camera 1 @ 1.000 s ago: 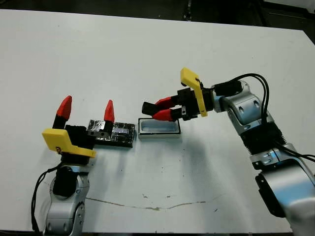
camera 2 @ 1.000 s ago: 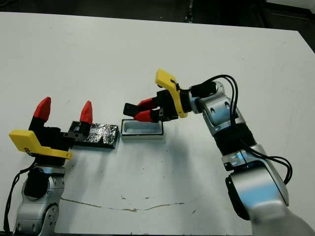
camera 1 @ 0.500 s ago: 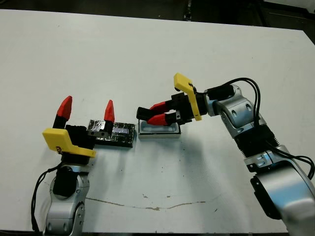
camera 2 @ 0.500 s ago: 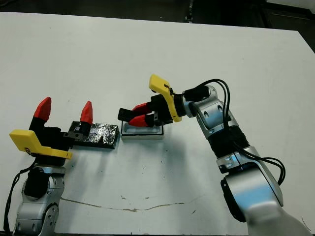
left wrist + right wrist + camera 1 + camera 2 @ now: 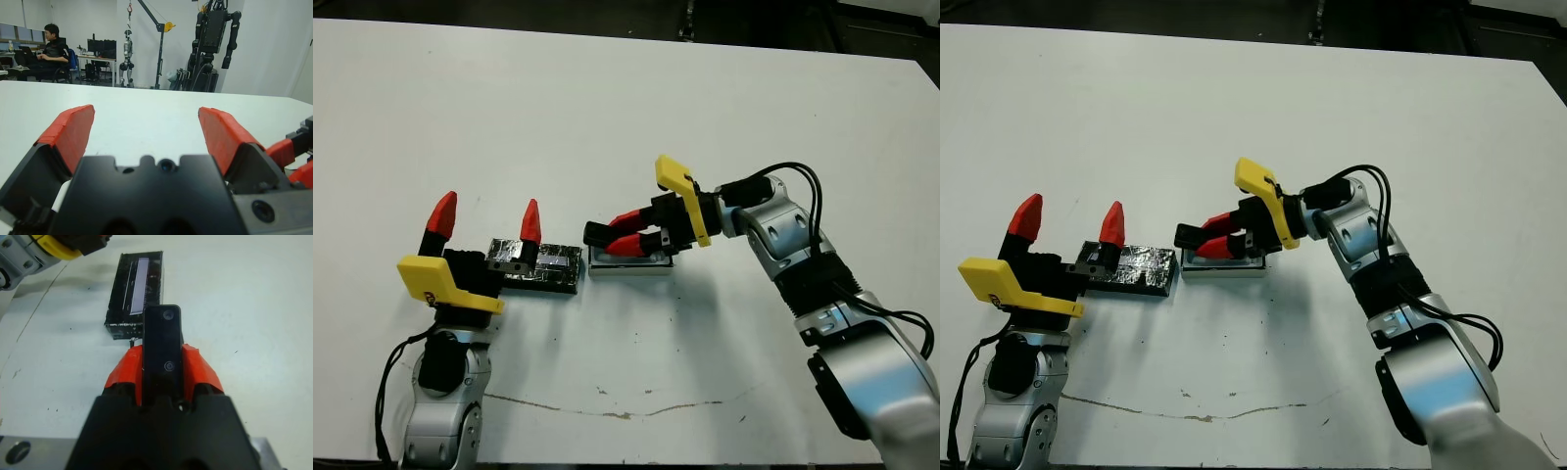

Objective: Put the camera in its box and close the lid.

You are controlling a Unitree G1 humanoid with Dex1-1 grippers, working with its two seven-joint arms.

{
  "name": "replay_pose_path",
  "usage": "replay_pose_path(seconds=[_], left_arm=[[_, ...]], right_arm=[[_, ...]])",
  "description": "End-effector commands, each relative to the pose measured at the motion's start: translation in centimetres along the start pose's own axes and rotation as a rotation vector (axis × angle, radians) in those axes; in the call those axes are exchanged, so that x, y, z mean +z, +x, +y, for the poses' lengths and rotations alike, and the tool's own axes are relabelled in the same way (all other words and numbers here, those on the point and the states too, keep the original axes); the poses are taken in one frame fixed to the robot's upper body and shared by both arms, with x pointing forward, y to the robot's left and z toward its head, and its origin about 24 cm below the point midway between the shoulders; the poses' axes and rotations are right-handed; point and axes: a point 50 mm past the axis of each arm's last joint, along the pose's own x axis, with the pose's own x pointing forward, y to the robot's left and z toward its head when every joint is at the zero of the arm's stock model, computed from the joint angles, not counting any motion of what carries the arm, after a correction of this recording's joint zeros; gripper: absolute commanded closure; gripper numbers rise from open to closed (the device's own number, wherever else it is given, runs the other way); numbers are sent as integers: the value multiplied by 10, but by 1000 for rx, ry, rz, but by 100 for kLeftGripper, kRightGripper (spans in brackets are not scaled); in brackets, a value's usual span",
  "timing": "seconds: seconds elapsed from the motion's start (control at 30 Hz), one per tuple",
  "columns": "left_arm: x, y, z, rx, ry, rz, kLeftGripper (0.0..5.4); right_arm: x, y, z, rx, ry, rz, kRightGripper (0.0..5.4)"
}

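My right gripper (image 5: 625, 238), holding the camera (image 5: 163, 348), has come down over the box (image 5: 628, 260); next I release.

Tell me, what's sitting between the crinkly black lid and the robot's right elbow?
The box lies right beside the lid, and over it the right gripper holds the camera. Both eye views show it.

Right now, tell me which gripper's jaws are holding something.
The right gripper: jaws clamped on the camera over the box. The left gripper's stand open, empty.
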Motion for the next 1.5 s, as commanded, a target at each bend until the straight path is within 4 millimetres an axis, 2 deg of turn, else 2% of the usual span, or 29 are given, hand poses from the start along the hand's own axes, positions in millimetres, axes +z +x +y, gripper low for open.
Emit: replay_pose_path(seconds=[0.03,1.13,1.5], left_arm=[[-3,-3,0,10,-4,23,0],[-4,-3,0,16,18,20,0],[-4,-4,-1,18,7,18,0]], right_arm=[[-13,-2,2,-1,27,28,374],[-26,-28,0,-66,22,170,374],[-28,-29,-2,-36,14,239,374]])
